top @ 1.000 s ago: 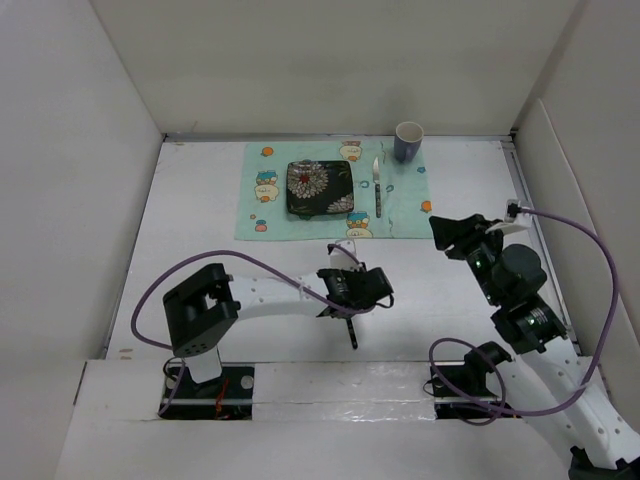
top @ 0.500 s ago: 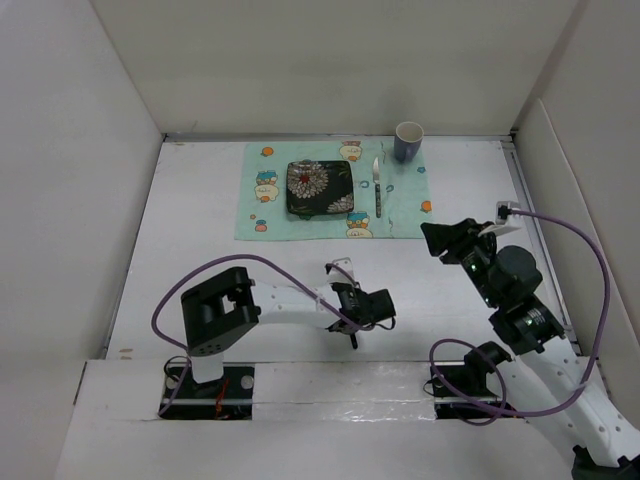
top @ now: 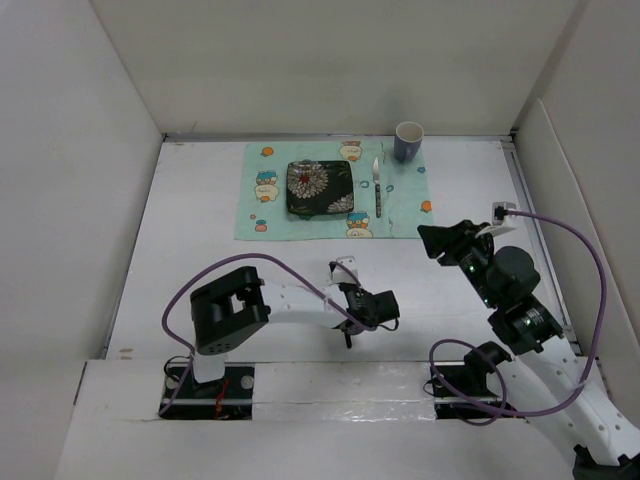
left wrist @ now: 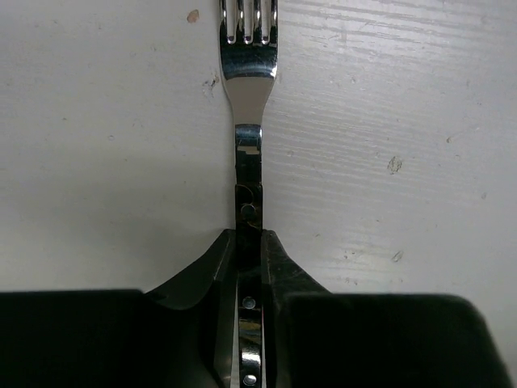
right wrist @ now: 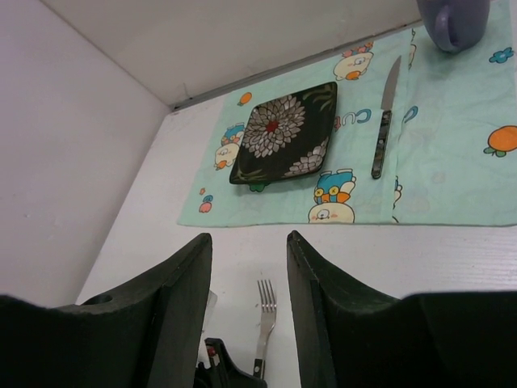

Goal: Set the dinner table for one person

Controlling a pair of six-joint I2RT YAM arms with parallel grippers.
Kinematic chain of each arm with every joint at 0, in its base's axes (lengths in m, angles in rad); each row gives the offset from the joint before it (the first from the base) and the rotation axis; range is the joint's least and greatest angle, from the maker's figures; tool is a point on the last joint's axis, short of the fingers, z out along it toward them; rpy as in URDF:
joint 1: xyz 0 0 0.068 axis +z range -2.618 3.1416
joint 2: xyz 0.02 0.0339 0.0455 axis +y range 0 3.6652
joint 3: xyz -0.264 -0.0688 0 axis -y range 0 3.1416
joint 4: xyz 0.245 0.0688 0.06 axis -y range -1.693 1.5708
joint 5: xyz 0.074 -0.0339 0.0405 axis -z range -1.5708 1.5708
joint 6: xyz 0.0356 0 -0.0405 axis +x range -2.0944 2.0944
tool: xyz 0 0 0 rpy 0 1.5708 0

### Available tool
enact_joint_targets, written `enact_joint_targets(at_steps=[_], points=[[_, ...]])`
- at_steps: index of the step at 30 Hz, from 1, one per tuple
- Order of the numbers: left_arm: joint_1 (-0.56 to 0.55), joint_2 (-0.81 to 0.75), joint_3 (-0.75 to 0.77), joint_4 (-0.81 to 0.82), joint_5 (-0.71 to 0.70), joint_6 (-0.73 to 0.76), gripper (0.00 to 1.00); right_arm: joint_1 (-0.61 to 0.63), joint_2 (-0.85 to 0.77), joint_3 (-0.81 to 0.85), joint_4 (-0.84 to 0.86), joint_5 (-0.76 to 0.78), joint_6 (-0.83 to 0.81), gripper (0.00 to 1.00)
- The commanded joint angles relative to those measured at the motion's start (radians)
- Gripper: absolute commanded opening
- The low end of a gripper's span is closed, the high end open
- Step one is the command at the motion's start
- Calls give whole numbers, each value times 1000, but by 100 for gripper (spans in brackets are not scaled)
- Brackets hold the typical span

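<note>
**A:** Which step is this?

**B:** Fork pickup. The left gripper (left wrist: 249,242), low and stretched forward, pinches the fork (left wrist: 249,73) by its handle. The fork lies flat on the dinner table (top: 200,220), on the arms' side of the placemat (top: 400,205).

**A:** And next?

**B:** Probably lift it and lay it on the placemat, left of the plate (top: 319,188). The right gripper (right wrist: 248,238) hovers near the placemat's right corner, jaws apart and empty.
</note>
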Motion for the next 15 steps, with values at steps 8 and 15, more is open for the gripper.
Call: enact_joint_targets(at_steps=[8,15], points=[[121,-287,47,-224,-257,178,0,23,21,-40,88,-41,17,47],[562,-370,255,131,-178,995,0,105,163,-60,221,-29,17,33]])
